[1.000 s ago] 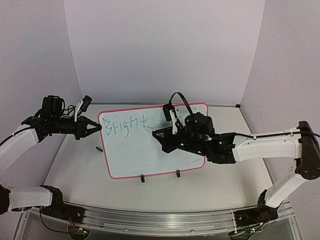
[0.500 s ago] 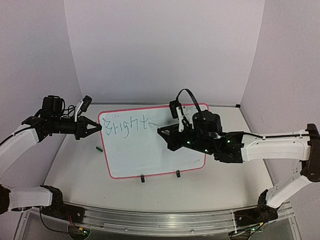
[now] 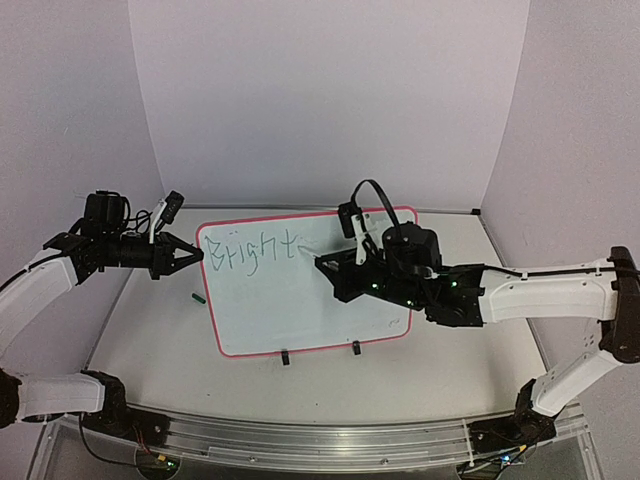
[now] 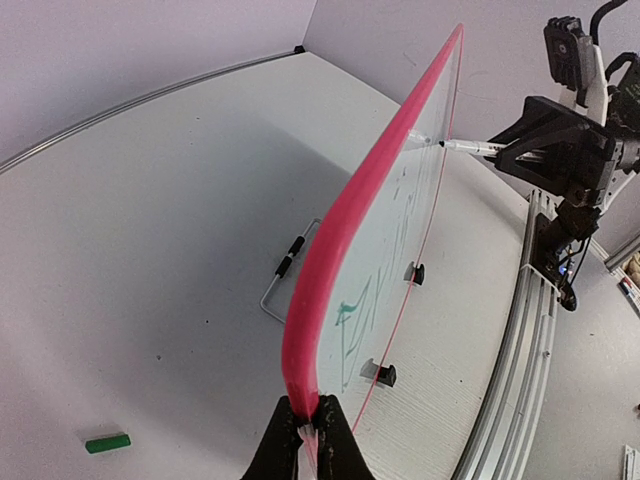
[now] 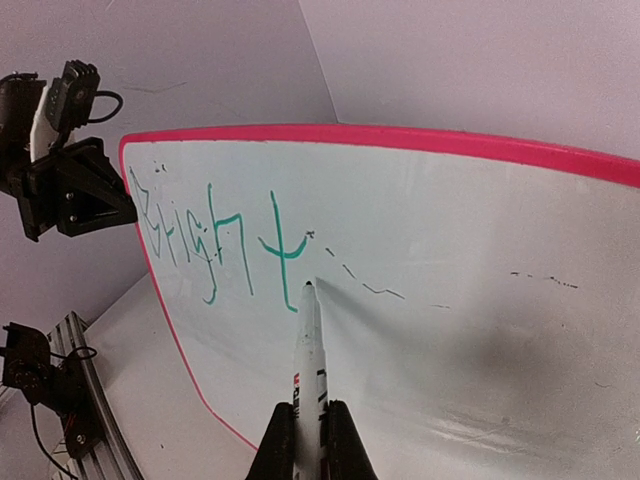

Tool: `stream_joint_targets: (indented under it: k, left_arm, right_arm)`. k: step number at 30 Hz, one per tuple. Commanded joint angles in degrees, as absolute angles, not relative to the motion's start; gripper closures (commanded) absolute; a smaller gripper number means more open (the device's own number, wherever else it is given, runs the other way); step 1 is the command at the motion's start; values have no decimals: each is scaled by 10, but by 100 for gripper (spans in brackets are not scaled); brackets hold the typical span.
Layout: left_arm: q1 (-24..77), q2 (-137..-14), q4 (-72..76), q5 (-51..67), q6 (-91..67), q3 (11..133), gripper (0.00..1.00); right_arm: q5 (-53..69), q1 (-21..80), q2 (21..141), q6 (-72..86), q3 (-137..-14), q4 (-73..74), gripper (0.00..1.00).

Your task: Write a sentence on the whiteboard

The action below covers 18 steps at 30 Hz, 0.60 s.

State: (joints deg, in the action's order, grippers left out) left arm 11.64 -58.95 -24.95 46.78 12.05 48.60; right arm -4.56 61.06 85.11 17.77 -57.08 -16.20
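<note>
Top external view: grey tabletop point(image 3: 150, 350) carries the whiteboard point(image 3: 270, 310), which stands tilted up on its long near edge, where two small black clips point(image 3: 285, 357) sit against the tabletop.

Left end effector point(image 4: 308, 425): jaws closed on the red-pink frame at the board's left edge, bracing it. Left wrist view shows the frame running up out of the pinched fingertips.

Right end effector point(image 5: 310, 420): closed around the barrel of a white marker point(image 5: 309, 350), tip pointing away from the wrist at the board face. Right arm reaches across the board's right half.

The sentence point(image 5: 215, 235): green letters along the upper left of the board read "Bright", nothing more. A few faint dark flecks trail to the right of the "t".

Marker tip sits just right of the foot of the "t". From the left wrist view it looks to be on the surface, but actual contact cannot be confirmed.

A small green cap point(image 4: 107, 442) lies on the tabletop, beside the board's left edge and apart from it.

Judgement: step in hand is writing the first word, with most of the sentence not yet written. Next move calls for starting a new letter to the right of the "t", at matching height and spacing, with light, even tip pressure. The left grip must hold the board firm against that push. Too hard a push could rock the board and smear the stroke.
</note>
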Motion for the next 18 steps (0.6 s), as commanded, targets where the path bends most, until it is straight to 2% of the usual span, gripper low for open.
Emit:
stream_joint_targets:
  k: [1, 18]
  left_arm:
    - [124, -602, -270, 453, 137, 484, 100]
    - [124, -601, -269, 452, 136, 483, 100]
  right_arm:
    - [-66, 610, 863, 170, -587, -164, 100]
    - [-109, 610, 824, 179, -557, -157, 100]
